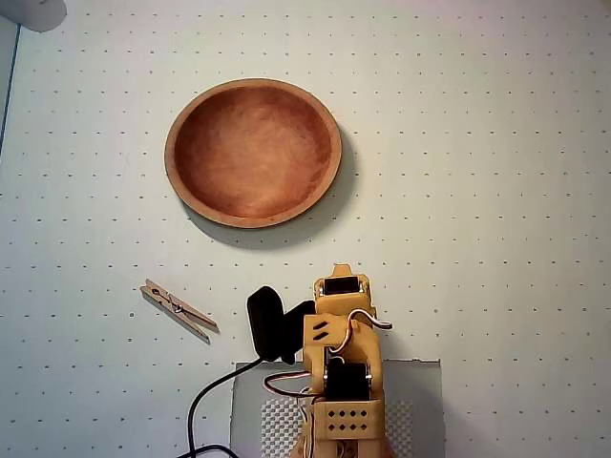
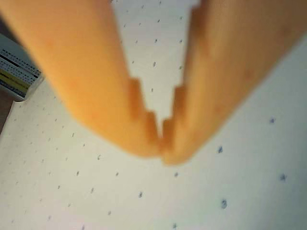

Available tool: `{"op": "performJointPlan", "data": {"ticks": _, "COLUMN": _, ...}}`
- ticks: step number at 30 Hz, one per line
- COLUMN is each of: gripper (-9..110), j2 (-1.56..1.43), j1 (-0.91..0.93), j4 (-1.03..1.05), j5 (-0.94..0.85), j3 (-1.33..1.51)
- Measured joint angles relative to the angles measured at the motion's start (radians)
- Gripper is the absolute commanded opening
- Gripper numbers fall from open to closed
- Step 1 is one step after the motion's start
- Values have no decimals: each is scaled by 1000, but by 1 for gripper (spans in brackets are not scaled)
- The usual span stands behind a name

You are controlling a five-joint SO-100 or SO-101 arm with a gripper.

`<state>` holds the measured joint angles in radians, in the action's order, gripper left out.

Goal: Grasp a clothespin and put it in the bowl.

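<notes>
One pin: a single clothespin (image 1: 179, 310) is seen on the dotted mat (image 1: 496, 191) in the overhead view; none is held.
Pincer state: clenched on nothing; in the wrist view the orange tips (image 2: 163, 143) are met at the ends, with only mat behind them.
Pincer place: folded back over the arm's base (image 1: 339, 382), low in the overhead view; its tips cannot be picked out there.
Pin from pincer: off to the left in the overhead view, near, not touching; absent from the wrist view.
Pin axis: laid flat, long axis running from upper left to lower right in the overhead view, spring at mid-length.
Bowl (image 1: 253, 153): empty, further out from the arm and a little left, well apart from the pin.
Judgement: task not begun; a swing left and an opening of the jaws are needed, closing across the pin's short side.
</notes>
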<state>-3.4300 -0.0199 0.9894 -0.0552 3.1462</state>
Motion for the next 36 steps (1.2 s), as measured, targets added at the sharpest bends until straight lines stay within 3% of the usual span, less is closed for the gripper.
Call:
{"op": "performJointPlan", "data": {"ticks": 22, "gripper": -3, "j2": 2, "j1": -48, "j4": 52, "j5": -6, "j3": -40}}
{"op": "performJointPlan", "data": {"ticks": 36, "gripper": -3, "j2": 453, "j1": -49, "j4": 133, "j5": -345, "j3": -692}}
